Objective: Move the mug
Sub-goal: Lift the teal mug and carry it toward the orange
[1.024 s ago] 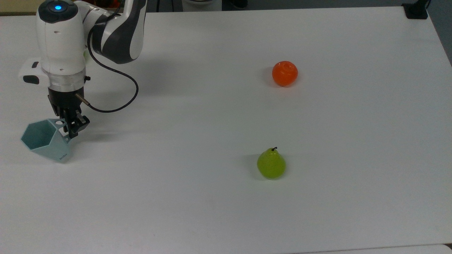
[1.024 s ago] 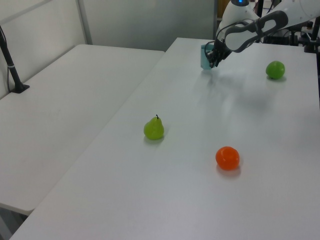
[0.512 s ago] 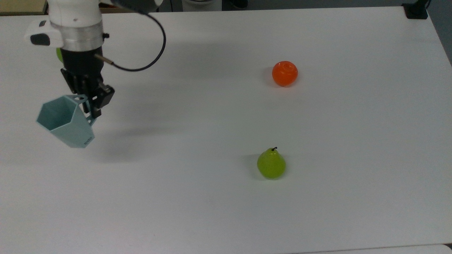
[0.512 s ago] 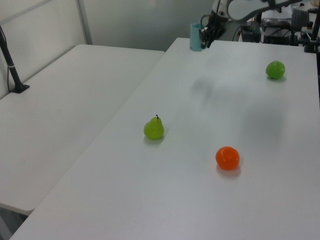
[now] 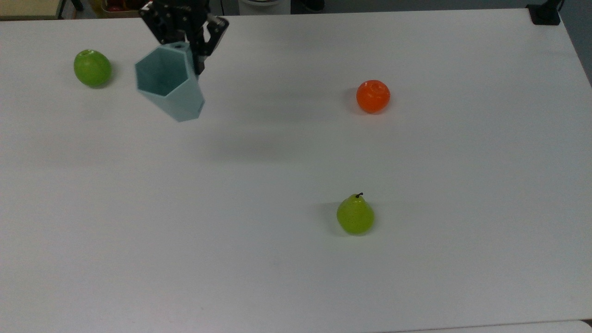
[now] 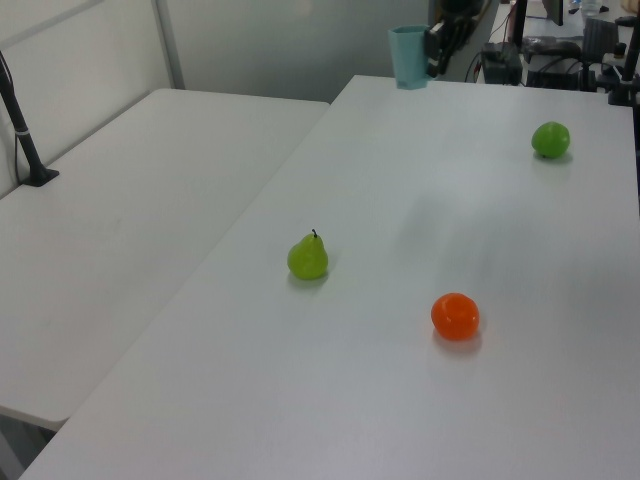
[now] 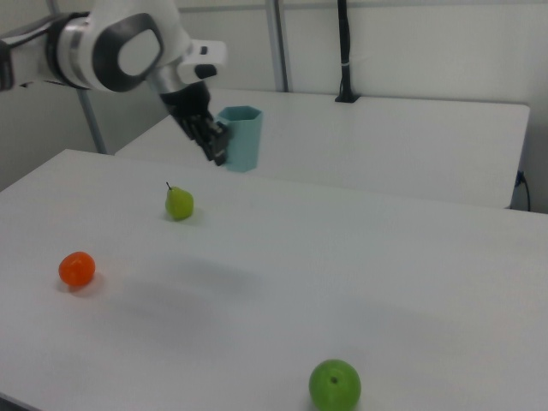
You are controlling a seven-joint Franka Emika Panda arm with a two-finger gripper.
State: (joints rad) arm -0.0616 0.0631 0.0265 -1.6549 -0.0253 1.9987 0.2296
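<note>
The gripper (image 5: 192, 44) is closed on the handle of the mug (image 5: 169, 83) and holds it in the air, clear of the table (image 5: 296, 259). In the right view the black fingers (image 7: 214, 137) clamp the handle side of the mug (image 7: 241, 137), which hangs roughly upright with its hexagonal rim on top; the white and grey arm (image 7: 120, 51) reaches in from the right view's left. In the top view the open mouth of the mug faces the camera and the tapering body points toward the bottom right. In the left view the mug (image 6: 408, 57) hangs above the far edge of the table, with the gripper (image 6: 438, 40) just to its right.

A green apple (image 5: 92, 68) lies on the table near the mug, at the top view's left. An orange (image 5: 373, 96) lies well apart at the top view's right, and a green pear (image 5: 355, 215) stands nearer the lower middle. A soft shadow falls on the table between the mug and the pear. A second white table (image 6: 120, 220) stands beside the first in the left view.
</note>
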